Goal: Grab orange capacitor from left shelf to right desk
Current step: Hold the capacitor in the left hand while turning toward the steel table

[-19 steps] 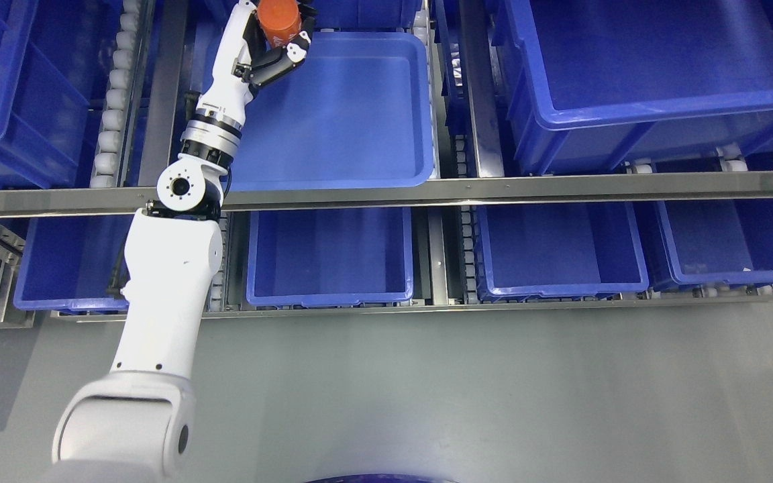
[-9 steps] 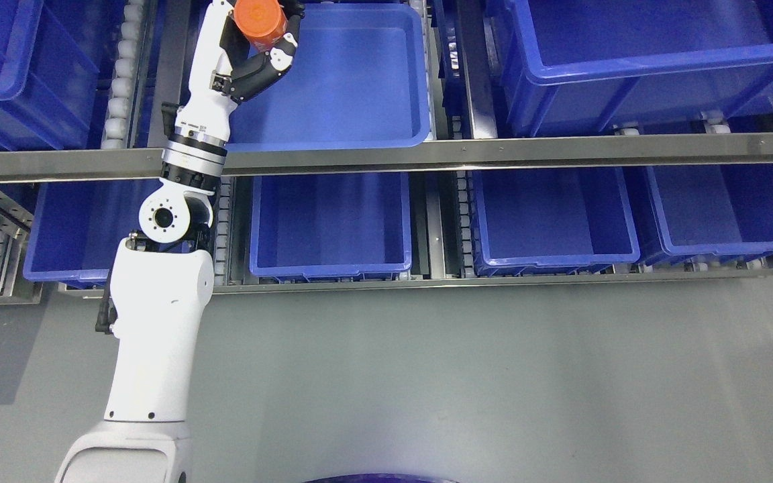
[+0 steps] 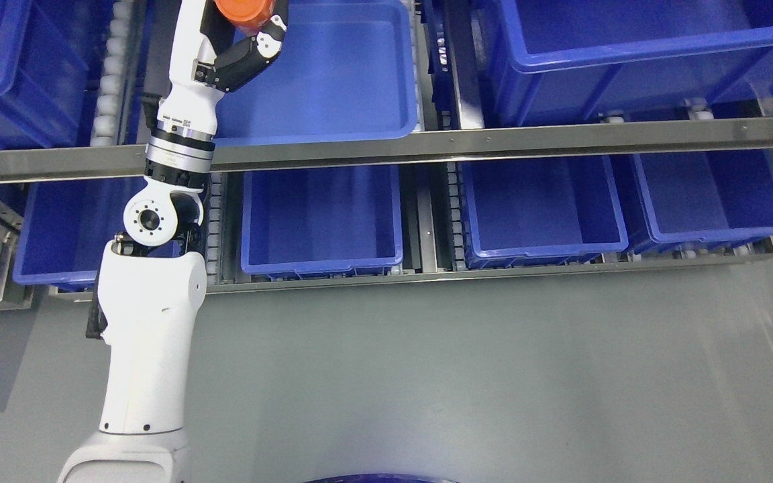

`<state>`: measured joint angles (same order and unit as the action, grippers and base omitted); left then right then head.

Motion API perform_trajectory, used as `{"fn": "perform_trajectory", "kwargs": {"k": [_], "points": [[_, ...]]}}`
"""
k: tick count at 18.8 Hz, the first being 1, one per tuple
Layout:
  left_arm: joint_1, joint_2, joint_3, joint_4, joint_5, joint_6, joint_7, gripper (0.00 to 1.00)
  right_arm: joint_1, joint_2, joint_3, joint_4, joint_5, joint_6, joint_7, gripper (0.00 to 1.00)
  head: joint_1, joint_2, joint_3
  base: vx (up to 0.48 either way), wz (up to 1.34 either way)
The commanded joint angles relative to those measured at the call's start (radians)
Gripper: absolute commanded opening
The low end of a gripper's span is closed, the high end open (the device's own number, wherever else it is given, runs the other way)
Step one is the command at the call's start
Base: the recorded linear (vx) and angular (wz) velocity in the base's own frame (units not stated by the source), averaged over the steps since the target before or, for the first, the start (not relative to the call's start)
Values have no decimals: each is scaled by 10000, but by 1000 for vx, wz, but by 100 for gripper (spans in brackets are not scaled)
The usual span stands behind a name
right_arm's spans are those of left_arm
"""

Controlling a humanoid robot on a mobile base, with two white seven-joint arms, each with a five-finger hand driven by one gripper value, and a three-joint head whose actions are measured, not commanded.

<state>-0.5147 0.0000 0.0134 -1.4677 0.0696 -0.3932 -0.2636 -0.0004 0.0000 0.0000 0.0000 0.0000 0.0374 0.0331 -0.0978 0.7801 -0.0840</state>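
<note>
Orange capacitor (image 3: pixel 244 9) — held at the top edge, upper left of the frame, cut off by it; the left hand (image 3: pixel 239 47) fingers (image 3: pixel 262 48) are curled around it. Below it a shallow blue bin (image 3: pixel 333 87) is seen; a steel shelf rail (image 3: pixel 494 142) crosses the forearm line, with deeper blue bins (image 3: pixel 323 215) beneath.

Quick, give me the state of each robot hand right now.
Left robot hand: closed on the orange capacitor, at the picture's top edge over the blue bin.
Right robot hand: not in view.
</note>
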Motion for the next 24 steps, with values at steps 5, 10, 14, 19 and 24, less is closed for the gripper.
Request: {"fn": "perform_trajectory", "kwargs": {"k": [5, 10, 14, 19, 24], "points": [[-100, 174, 81, -755, 9, 36, -17, 2, 142, -175, -107, -337, 0, -6, -9, 100, 0, 0, 0, 1, -645], [-146, 174, -72, -755, 9, 36, -17, 2, 142, -175, -107, -337, 0, -6, -9, 100, 0, 0, 0, -10, -1134], [-146, 174, -226, -755, 9, 36, -17, 2, 142, -175, -107, -337, 0, -6, -9, 100, 0, 0, 0, 71, -1097], [-130, 174, -486, -755, 9, 36, -17, 2, 142, -175, -107, -337, 0, -6, -9, 100, 0, 0, 0, 170, -904], [-130, 174, -793, -755, 9, 36, -2, 2, 142, -175, -107, -337, 0, -6, -9, 100, 0, 0, 0, 266, -765]]}}
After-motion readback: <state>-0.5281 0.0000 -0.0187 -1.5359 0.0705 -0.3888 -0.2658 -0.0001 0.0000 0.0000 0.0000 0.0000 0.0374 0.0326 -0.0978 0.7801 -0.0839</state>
